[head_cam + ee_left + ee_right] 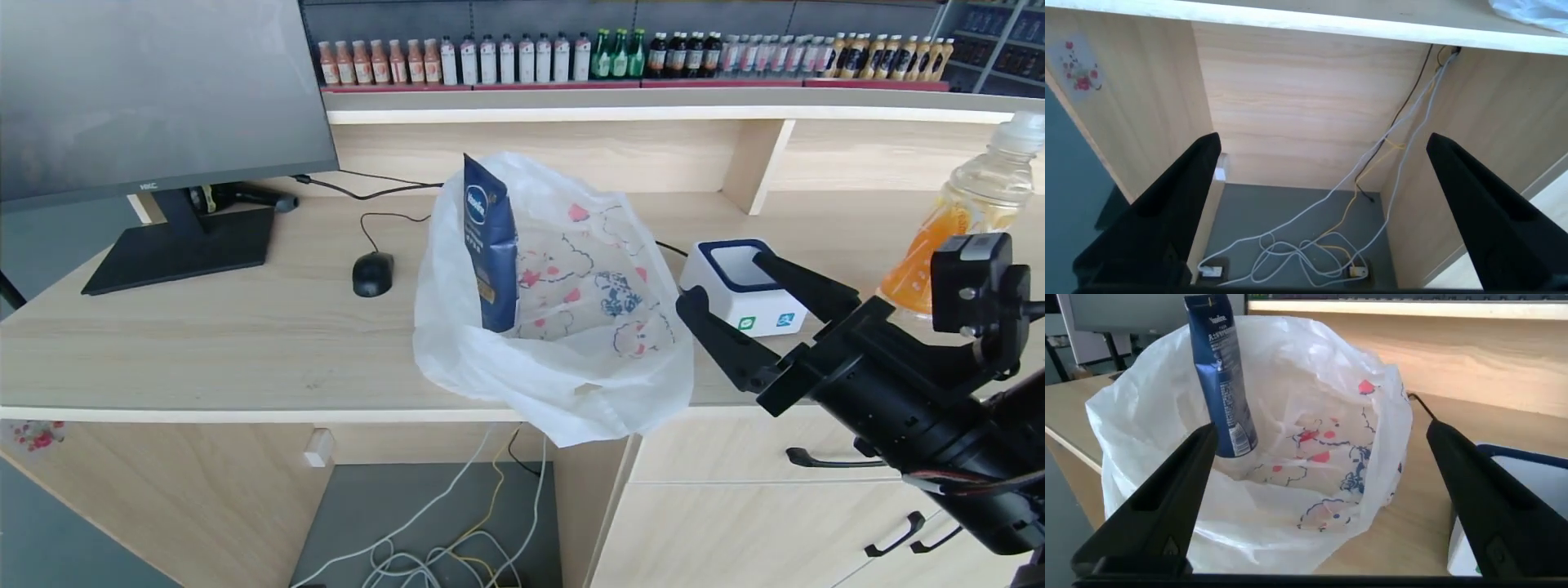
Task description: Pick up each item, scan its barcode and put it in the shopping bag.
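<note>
A white shopping bag (571, 359) with red and blue prints stands open on the wooden counter, its lower edge hanging over the front. A dark blue pouch (491, 245) stands upright inside it at the left; the right wrist view shows the pouch (1221, 376) inside the bag (1315, 482) too. My right gripper (718, 286) is open and empty, just right of the bag and in front of the white barcode scanner (747, 286). An orange drink bottle (963, 220) stands at the far right. My left gripper (1323, 212) is open, below the counter facing the knee space.
A monitor (155, 90) on its stand is at the back left, with a black mouse (373, 273) and cables beside the bag. A raised shelf (653, 102) with several bottles runs behind. Loose cables (1315, 253) lie on the floor under the counter. Drawers (816, 490) sit below right.
</note>
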Robot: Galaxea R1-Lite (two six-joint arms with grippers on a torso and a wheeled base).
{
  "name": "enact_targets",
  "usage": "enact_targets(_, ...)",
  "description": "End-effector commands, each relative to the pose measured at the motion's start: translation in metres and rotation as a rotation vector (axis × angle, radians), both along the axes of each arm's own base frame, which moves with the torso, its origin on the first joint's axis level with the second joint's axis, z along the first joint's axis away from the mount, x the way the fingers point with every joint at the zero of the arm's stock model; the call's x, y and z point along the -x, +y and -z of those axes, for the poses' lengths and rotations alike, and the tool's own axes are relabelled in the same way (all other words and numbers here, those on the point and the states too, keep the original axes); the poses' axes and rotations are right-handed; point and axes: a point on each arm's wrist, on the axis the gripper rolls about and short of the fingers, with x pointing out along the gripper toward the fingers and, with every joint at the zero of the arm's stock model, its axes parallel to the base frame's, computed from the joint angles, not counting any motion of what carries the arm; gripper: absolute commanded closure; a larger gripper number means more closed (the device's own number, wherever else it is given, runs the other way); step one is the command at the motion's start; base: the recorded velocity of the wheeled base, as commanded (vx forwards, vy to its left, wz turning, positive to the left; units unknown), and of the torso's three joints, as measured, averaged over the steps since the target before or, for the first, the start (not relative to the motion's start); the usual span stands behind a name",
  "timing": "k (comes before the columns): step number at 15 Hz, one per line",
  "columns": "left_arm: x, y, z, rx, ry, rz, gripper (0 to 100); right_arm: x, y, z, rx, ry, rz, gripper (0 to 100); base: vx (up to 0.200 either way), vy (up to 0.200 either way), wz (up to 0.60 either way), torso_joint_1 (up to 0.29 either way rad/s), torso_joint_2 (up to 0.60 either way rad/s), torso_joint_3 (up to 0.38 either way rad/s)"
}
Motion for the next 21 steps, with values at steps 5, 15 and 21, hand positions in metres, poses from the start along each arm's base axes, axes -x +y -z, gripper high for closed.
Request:
enact_targets(5, 0.000, 0.000, 0.000, 0.001, -0.001, 0.000, 0, 0.012, -0.007, -0.004, -0.011, -0.016, 0.000, 0, 0.000, -0.200, 0.00, 0.004, 0.00, 0.003)
enact_targets(15, 0.000, 0.000, 0.000, 0.004, 0.000, 0.000, 0, 0.007, -0.004, 0.001, 0.001, 0.002, -0.003, 0, 0.000, -0.200, 0.00, 0.000, 0.00, 0.002)
enact_targets(21, 0.000, 0.000, 0.000, -0.007, 0.000, 0.000, 0, 0.010, -0.005, 0.003, 0.006, 0.010, -0.003, 0, 0.000, -0.100, 0.00, 0.003, 0.00, 0.001)
